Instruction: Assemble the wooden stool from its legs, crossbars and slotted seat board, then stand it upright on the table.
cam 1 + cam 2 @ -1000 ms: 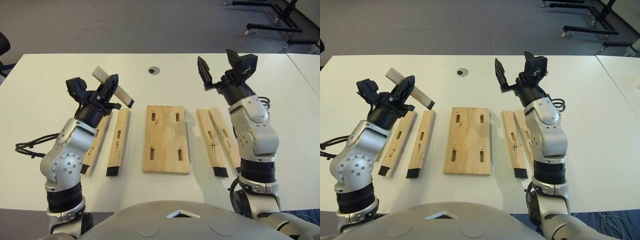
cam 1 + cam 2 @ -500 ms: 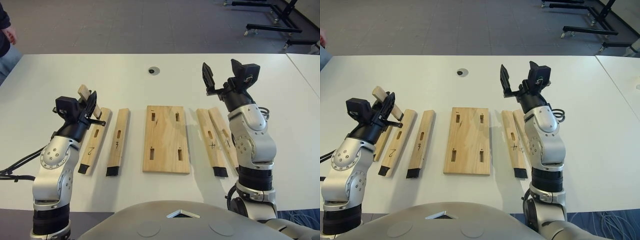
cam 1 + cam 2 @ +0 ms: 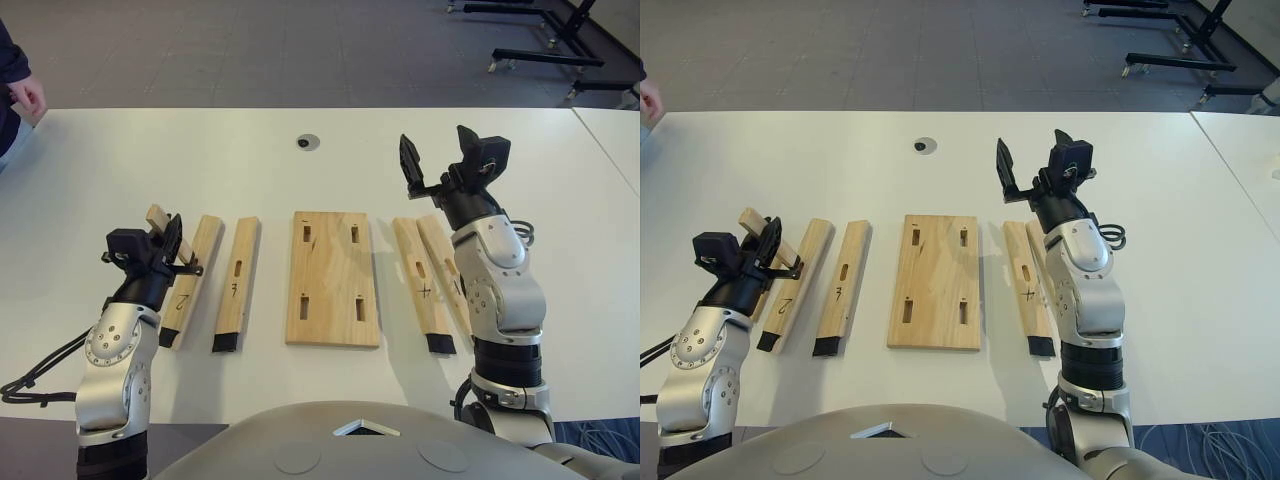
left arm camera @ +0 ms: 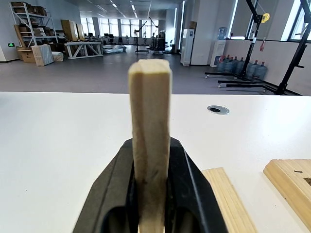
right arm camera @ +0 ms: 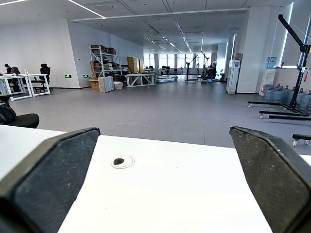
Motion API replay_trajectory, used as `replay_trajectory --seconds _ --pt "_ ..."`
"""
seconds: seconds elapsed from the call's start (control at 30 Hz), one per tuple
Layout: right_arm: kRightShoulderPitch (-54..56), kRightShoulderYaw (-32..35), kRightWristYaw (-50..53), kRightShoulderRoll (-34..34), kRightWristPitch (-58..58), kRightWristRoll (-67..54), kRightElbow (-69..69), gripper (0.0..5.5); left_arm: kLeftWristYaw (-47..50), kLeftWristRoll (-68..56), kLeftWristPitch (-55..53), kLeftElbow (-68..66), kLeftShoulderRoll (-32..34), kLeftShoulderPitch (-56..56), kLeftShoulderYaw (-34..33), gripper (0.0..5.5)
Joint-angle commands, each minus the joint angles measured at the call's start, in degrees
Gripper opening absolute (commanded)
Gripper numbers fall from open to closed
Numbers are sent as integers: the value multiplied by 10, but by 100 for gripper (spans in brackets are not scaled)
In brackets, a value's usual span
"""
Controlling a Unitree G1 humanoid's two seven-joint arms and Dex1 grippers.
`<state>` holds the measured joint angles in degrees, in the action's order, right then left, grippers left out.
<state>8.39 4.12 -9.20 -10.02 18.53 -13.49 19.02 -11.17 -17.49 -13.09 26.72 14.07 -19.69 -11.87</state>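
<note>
Square-section pale-wood crossbar point(image 4: 149, 121) is clamped in left gripper point(image 3: 150, 238) at the table's left side, just beside the slotted legs point(image 3: 237, 283). Flat rectangular seat board point(image 3: 333, 278), four slots, is laid mid-table between leg pairs. Right gripper point(image 3: 443, 158) is held raised, jaws spread wide. Smooth white table point(image 3: 300, 180); grey floor point(image 3: 250, 50) behind.

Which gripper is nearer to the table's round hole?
Right. The right gripper hovers right of the hole; the left gripper, holding a wooden piece, is far to its left.
</note>
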Motion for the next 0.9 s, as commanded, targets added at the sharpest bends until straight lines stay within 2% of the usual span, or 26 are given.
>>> replay_trajectory --seconds 0.03,0.5,0.9 --pt "-2 -2 -1 2 -4 5 -3 491 -5 -3 6 -1 -7 -8 -2 39" --pt "7 -4 -3 -3 2 10 -8 491 -3 12 -4 -2 -19 -26 16 39" --pt "35 1 -14 -8 7 8 -19 491 -45 -8 72 -56 -23 -46 -2 39"
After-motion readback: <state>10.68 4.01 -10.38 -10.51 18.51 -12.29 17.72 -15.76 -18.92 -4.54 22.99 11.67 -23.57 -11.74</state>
